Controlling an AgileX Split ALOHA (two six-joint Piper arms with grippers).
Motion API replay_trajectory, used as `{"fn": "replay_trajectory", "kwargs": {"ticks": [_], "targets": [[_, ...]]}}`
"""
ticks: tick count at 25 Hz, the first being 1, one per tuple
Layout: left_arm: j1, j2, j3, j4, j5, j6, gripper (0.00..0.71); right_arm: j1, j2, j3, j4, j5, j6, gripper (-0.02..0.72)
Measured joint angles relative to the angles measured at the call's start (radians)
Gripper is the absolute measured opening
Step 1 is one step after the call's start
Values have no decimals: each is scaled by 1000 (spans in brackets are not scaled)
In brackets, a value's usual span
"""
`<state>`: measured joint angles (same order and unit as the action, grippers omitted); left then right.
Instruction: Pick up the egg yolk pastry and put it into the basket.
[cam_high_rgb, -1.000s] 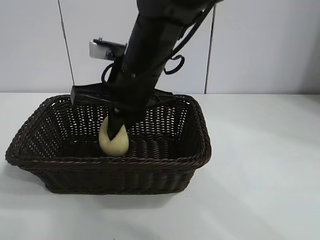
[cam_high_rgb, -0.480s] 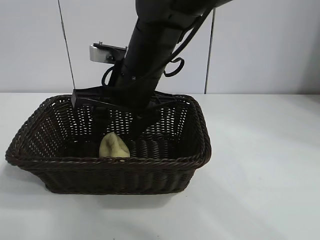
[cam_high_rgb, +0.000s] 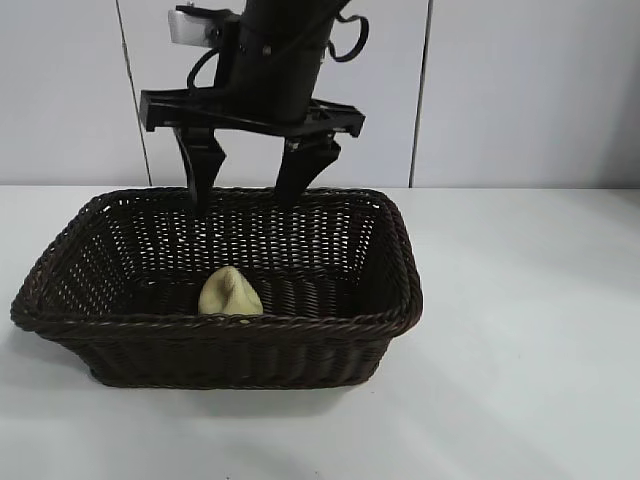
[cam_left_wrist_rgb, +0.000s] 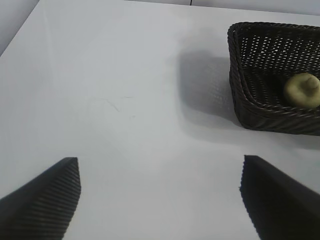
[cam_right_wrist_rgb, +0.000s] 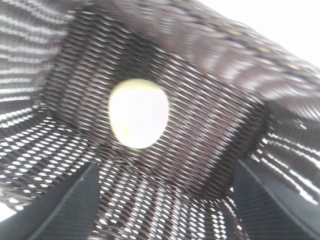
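Observation:
The egg yolk pastry (cam_high_rgb: 230, 293) lies on the floor of the dark woven basket (cam_high_rgb: 405, 262), left of its middle and near the front wall. My right gripper (cam_high_rgb: 245, 190) is open and empty, hanging above the basket's back rim, well clear of the pastry. The right wrist view looks down on the pastry (cam_right_wrist_rgb: 137, 112) on the basket floor (cam_right_wrist_rgb: 210, 145), with the open right gripper (cam_right_wrist_rgb: 165, 200) above it. My left gripper (cam_left_wrist_rgb: 160, 165) is open over bare table, away from the basket (cam_left_wrist_rgb: 235, 75); the pastry (cam_left_wrist_rgb: 302, 90) shows inside it.
The basket stands on a white table (cam_high_rgb: 520, 330) in front of a pale panelled wall (cam_high_rgb: 520, 90). The left arm does not show in the exterior view.
The right gripper let go of the pastry inside the basket, opened, and rose up out of the basket. The pastry settled on the basket floor.

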<state>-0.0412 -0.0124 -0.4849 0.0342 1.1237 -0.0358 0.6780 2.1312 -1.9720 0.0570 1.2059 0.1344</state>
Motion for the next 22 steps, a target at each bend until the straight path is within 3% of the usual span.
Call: {"fn": "replay_trajectory", "kwargs": {"ticks": [3, 10, 15, 22], "targets": [[0, 0, 0, 0, 0, 0, 631, -5, 0, -13, -36, 16, 15, 540], [0, 0, 0, 0, 0, 0, 631, -67, 0, -13, -57, 26, 26, 540], [0, 0, 0, 0, 0, 0, 631, -182, 0, -13, -118, 26, 26, 540], [0, 0, 0, 0, 0, 0, 631, -374, 0, -13, -129, 26, 26, 540]]}}
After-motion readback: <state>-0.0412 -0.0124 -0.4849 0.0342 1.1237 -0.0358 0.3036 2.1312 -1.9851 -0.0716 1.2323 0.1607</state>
